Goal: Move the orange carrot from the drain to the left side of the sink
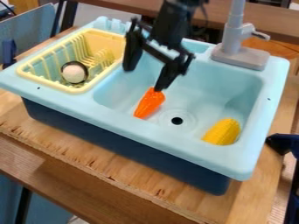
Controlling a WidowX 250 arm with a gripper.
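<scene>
Surface finishes: smooth, softly shining plastic in the pale-blue toy sink (175,142) and yellow dish rack (108,38); matt grey plastic in the tap (234,33); glossy plastic in the orange toy carrot (150,103); bumpy plastic in the yellow toy corn (223,132); rough-edged, grained wood in the brown desk (64,142).

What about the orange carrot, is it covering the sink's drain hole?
No, the carrot lies beside the drain hole, toward the picture's left, and the dark hole is uncovered.
</scene>
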